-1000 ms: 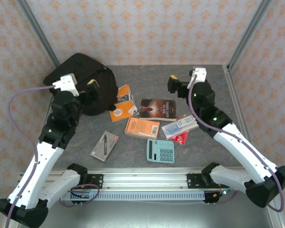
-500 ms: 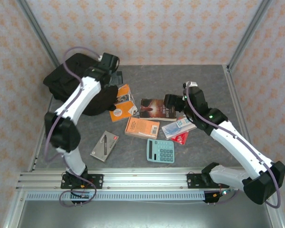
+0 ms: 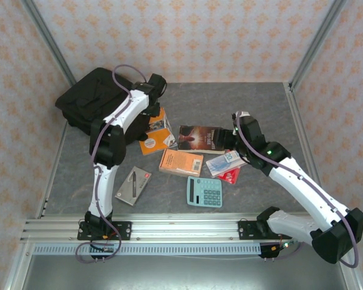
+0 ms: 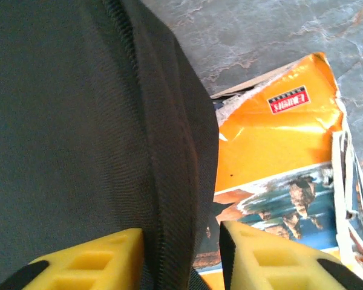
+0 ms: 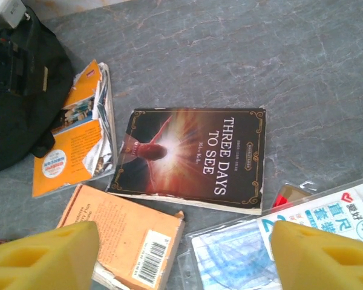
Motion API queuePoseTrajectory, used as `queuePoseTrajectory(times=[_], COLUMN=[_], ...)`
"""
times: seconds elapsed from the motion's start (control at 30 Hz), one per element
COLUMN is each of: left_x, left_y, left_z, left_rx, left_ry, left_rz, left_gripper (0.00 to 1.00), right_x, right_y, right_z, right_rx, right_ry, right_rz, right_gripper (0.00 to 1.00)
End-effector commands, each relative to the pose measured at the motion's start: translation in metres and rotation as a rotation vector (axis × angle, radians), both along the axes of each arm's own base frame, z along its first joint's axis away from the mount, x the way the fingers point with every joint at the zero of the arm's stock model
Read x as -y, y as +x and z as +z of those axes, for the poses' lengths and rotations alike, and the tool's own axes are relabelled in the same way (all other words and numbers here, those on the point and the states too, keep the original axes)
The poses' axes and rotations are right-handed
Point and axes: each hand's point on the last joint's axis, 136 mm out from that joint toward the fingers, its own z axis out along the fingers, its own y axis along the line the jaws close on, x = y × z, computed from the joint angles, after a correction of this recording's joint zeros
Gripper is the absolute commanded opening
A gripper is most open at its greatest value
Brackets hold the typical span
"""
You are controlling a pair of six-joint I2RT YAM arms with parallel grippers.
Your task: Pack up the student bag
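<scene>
While my left claw [image 4: 180, 244] straddles the zipped edge of the student bag [image 3: 85, 99] at the top view's upper left, I cannot tell whether it pinches; my right claw [image 5: 184, 235] hangs spread above the dark book [image 5: 193, 154] on the counter [image 5: 327, 66].

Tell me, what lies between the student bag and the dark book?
The torn orange book lies there, as the right wrist view shows.

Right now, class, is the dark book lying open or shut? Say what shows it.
Shut: the dark book lies flat, front cover and title facing up.
</scene>
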Motion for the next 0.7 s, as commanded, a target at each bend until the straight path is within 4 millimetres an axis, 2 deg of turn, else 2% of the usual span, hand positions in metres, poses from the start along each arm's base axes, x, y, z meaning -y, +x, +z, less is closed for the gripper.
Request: queuePoseTrajectory(times=[0.0,0.07,0.17,0.3,0.43,0.67], left_x=[-0.001,-0.001,0.001,0.012,0.048,0.107], left_y=[0.003,0.004,0.006,0.008,0.001,-0.032], left_z=[0.011,0.013,0.032,0.081,0.121,0.192], left_rx=[0.004,0.009,0.045,0.142,0.215,0.336], left_ry=[0.029,0.032,0.033,0.031,0.008,0.076], left_rz=[-0.021,-0.029,-0.049,-0.113,-0.25,-0.48], left_gripper=[0.14,0.0,0.0,0.0,0.0,0.0], right_x=[0.009,0.011,0.016,0.024,0.036,0.065], right_y=[-0.005,-0.006,-0.008,-0.009,-0.011,-0.021], right_z=[-0.004,-0.004,-0.004,-0.003,0.004,0.021], right_rx=[-0.008,-0.004,0.008,0.026,0.049,0.13], right_ry=[-0.031,-0.033,-0.043,-0.053,-0.059,-0.1], right_rz=[-0.023,-0.025,-0.044,-0.077,-0.142,-0.23], right_gripper=[0.65,0.63,0.63,0.66,0.74,0.73])
